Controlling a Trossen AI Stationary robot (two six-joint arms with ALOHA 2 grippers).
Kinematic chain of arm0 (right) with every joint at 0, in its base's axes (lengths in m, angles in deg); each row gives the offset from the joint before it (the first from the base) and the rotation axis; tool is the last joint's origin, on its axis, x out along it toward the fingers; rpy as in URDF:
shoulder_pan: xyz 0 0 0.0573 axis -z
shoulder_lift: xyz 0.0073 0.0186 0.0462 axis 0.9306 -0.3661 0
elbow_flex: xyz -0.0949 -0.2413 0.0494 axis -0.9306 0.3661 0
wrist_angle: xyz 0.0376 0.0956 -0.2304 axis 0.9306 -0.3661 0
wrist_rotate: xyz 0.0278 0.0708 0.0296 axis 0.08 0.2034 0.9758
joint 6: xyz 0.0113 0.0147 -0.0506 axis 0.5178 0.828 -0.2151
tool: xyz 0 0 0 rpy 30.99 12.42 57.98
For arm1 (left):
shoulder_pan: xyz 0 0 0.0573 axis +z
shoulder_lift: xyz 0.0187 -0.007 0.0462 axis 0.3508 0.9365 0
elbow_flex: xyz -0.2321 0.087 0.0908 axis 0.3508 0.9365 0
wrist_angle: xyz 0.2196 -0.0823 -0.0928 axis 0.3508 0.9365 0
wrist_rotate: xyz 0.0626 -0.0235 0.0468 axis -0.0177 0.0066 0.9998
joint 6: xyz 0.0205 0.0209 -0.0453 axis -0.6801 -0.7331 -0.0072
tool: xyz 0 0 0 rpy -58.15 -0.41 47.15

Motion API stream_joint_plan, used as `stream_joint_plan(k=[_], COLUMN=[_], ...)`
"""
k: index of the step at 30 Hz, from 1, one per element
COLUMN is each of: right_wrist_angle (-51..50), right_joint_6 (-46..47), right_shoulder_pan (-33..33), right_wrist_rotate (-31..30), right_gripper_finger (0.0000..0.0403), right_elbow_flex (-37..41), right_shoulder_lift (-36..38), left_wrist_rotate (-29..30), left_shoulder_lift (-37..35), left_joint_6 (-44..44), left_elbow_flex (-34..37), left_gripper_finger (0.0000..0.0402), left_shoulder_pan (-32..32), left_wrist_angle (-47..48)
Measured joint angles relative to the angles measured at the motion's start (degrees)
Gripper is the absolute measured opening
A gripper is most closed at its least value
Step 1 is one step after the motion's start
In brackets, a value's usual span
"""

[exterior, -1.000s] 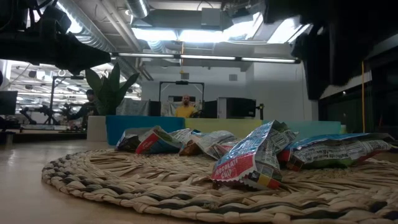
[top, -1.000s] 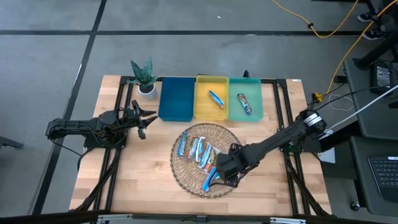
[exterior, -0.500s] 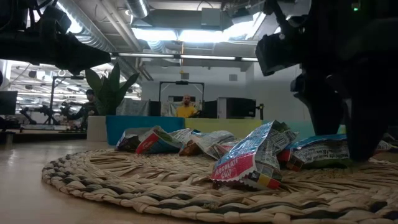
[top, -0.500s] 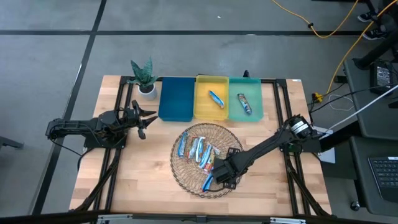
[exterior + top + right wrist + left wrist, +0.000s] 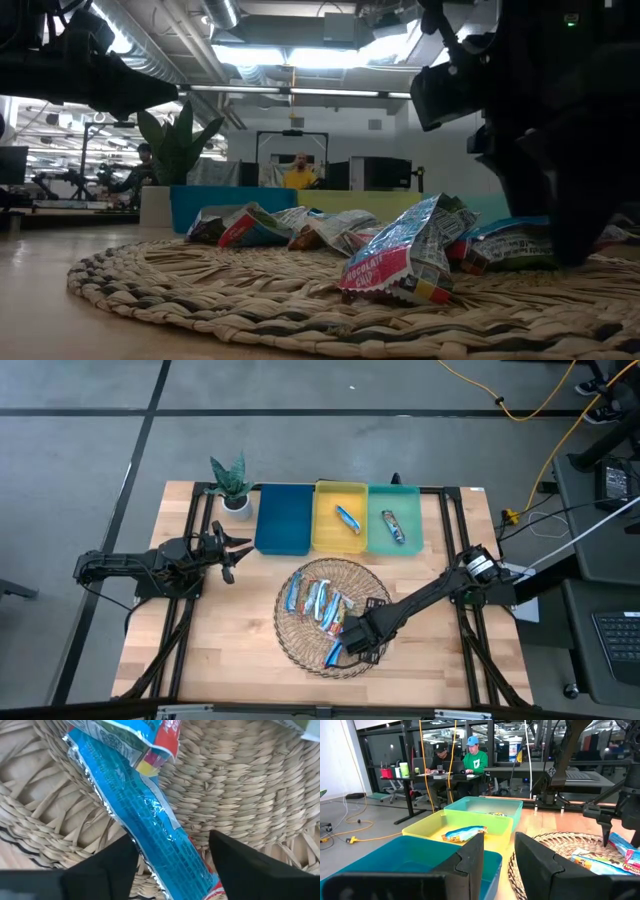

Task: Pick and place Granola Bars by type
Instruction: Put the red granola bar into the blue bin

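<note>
Low in the frame's centre, the right gripper (image 5: 352,643) hangs over the wicker basket (image 5: 300,650), fingers (image 5: 112,857) apart astride a blue bar (image 5: 142,817), not yet clamped. Most Granola Bars (image 5: 318,603) lie heaped in that basket, so I judge sorting barely begun. Farther up, one bar sits in the yellow tray (image 5: 325,535), another in the green tray (image 5: 410,540); the blue tray (image 5: 282,520) holds none. At left the left gripper (image 5: 228,550) waits, spread. A potted plant (image 5: 231,482) stands clear.
</note>
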Motion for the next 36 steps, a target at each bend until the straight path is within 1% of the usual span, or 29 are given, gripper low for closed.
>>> stream_joint_plan(k=[9,12,18,25,29,36], right_wrist_angle=[0.00,-0.29,-3.00,-11.05,-15.36,-20.57], right_joint_6=[0.29,1.77,3.29,2.97,2.75,2.82], right_shoulder_pan=[0.00,0.00,0.02,0.02,0.02,0.03], right_wrist_rotate=[0.13,0.14,2.84,3.67,3.35,0.65], right_gripper_finger=[0.0148,0.0121,0.0078,0.0054,0.0053,0.0053], right_elbow_flex=[0.00,0.00,-0.54,-5.70,-9.42,-16.00], right_shoulder_lift=[0.00,0.00,0.00,0.02,0.07,0.09], left_wrist_rotate=[0.00,0.00,0.00,0.00,0.00,0.00], left_shoulder_lift=[0.00,0.00,0.00,0.00,0.00,0.00], left_joint_6=[0.00,0.00,0.00,0.00,0.00,0.00], left_elbow_flex=[-0.02,0.00,0.00,0.00,0.00,0.00], left_gripper_finger=[0.0104,0.0104,0.0104,0.0104,0.0104,0.0104], left_shoulder_pan=[-0.01,0.00,0.00,0.00,0.00,-0.01], left_wrist_angle=[0.00,0.00,0.00,0.00,0.00,0.00])
